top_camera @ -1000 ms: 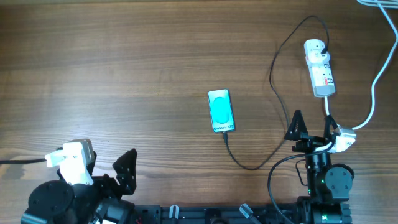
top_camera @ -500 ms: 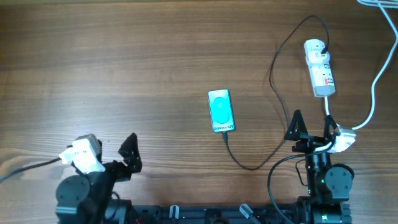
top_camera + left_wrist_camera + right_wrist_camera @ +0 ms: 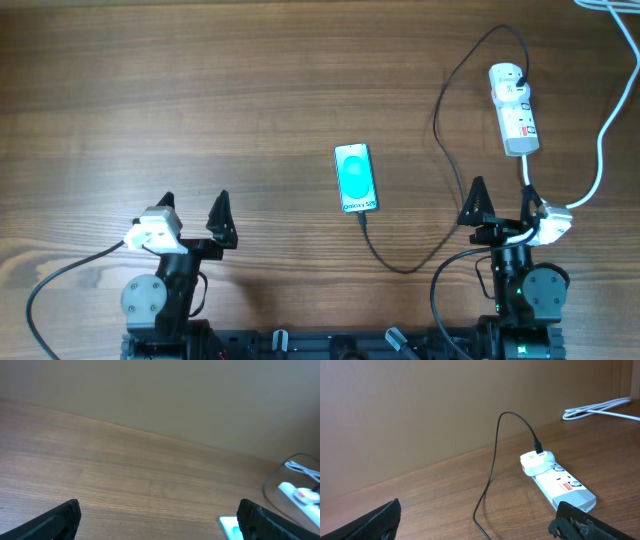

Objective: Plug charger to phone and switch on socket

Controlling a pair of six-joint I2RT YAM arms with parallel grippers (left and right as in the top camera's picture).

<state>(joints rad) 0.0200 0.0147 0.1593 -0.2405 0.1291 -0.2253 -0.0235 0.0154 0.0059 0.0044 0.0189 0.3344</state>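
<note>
The phone (image 3: pixel 356 178) lies flat at the table's middle, cyan screen up; its corner shows in the left wrist view (image 3: pixel 229 524). The thin black charger cable (image 3: pixel 440 120) runs from a white plug on the socket (image 3: pixel 512 108) in a loop to the phone's near short edge, its tip against that edge. The socket also shows in the right wrist view (image 3: pixel 560 482) with the cable (image 3: pixel 492 470). My left gripper (image 3: pixel 193 207) is open and empty, left of the phone. My right gripper (image 3: pixel 500 198) is open and empty, near the socket's near end.
A thick white cord (image 3: pixel 605 130) runs from the socket's near end up to the table's far right corner. A coil of white cord (image 3: pixel 600 407) lies at the far right in the right wrist view. A plain wall stands behind the table.
The left arm has swung right and turned to face forward, its open fingers now pointing up the table. The right arm, phone, cable and socket have not moved.
</note>
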